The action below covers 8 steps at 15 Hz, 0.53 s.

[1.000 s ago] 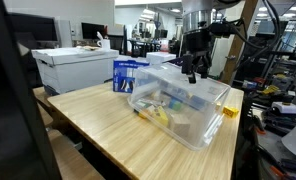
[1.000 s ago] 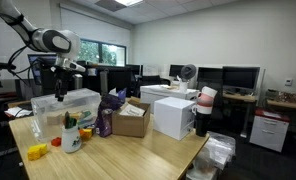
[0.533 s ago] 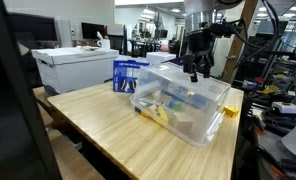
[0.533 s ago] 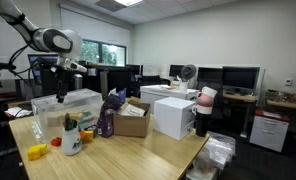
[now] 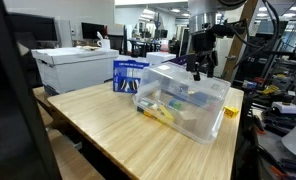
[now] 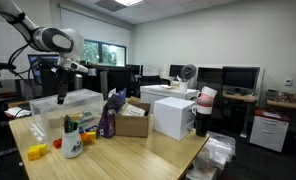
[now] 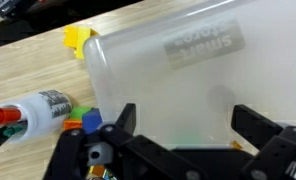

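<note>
End effector (image 5: pixel 197 73) open, above plastic bin (image 5: pixel 200 112)

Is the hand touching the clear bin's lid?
Cannot tell. The wrist view shows the open hand over the lid; in an exterior view its fingertips overlap the clear bin, hiding any gap.

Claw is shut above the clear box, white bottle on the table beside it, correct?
No: the claw is open, not shut; the wrist view shows its jaws wide apart, holding nothing. It is above the clear box, and the white bottle is on the table beside it.
</note>
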Available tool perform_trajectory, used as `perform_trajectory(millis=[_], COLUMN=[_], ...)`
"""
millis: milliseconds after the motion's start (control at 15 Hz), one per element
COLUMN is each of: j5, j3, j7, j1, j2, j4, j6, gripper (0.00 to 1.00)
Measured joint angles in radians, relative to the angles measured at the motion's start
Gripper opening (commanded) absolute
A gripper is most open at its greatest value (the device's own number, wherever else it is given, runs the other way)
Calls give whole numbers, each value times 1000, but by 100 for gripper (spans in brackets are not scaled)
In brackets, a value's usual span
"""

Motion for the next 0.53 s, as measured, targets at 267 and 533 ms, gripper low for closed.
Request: perform_trajectory(millis=[267, 533], j5=[-7, -16], j3=[-11, -22], j7=[0, 0], j1=[-24, -42], j2=[-18, -32], j4=[-20, -35], j6=[0, 0], gripper=[100, 100])
